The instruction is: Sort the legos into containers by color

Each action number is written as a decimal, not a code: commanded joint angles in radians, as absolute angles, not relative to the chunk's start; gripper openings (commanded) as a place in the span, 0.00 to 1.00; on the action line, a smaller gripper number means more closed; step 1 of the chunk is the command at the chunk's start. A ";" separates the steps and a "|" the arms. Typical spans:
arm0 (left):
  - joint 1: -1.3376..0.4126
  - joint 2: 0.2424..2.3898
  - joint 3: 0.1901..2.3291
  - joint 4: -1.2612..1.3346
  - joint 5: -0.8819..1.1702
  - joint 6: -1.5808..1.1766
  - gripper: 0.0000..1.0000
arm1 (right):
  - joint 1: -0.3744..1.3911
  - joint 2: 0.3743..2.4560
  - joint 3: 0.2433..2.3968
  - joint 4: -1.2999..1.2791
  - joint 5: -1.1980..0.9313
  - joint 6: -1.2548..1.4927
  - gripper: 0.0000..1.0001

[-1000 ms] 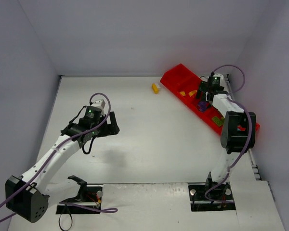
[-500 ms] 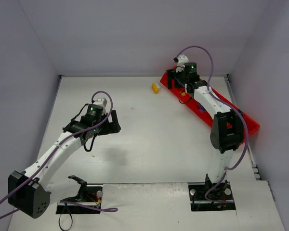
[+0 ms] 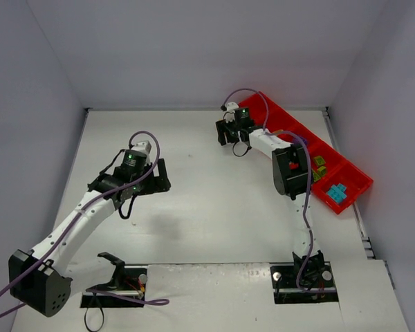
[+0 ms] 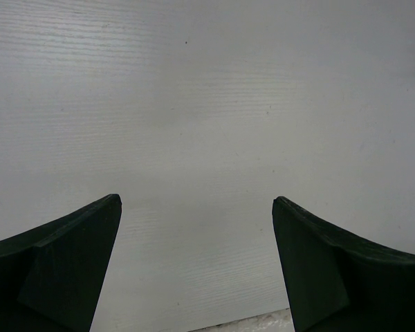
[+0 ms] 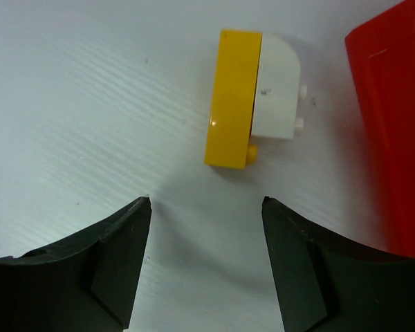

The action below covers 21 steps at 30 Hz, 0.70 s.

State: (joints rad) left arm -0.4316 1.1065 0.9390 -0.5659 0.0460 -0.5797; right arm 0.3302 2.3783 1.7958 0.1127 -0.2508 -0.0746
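Your right gripper is open, its jaws spread at the bottom of the wrist view with bare table between them. Just above that gap, apart from both fingers, lies the yellow brick, long side running up the frame and slightly tilted, with a white piece joined to its right face. Further right, near but not touching, is the wall of the red tray.

Expect hard, light, slick plastic: rigid, but likely to skid or twist if pinched off-centre. Take it across the long flat sides, mid-length; the white side's studs may give uneven contact.

Your left gripper is also open, over bare table.
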 commanded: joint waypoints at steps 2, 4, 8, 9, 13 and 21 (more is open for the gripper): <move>-0.433 1.068 0.982 -0.575 0.014 -0.580 0.84 | 0.341 2.373 1.887 0.158 -0.229 -0.041 0.61; -0.431 1.066 0.980 -0.580 0.009 -0.583 0.84 | 0.342 2.396 1.901 0.161 -0.212 -0.032 0.60; -0.433 1.068 0.980 -0.580 0.009 -0.581 0.84 | 0.347 2.425 1.914 0.187 -0.181 -0.012 0.55; -0.433 1.072 0.979 -0.580 0.011 -0.584 0.84 | 0.350 2.437 1.916 0.190 -0.172 -0.011 0.52; -0.433 1.075 0.983 -0.580 0.014 -0.584 0.84 | 0.350 2.471 1.953 0.190 -0.163 -0.008 0.49; -0.431 1.063 0.982 -0.592 0.009 -0.581 0.84 | 0.350 2.494 1.974 0.209 -0.172 -0.009 0.38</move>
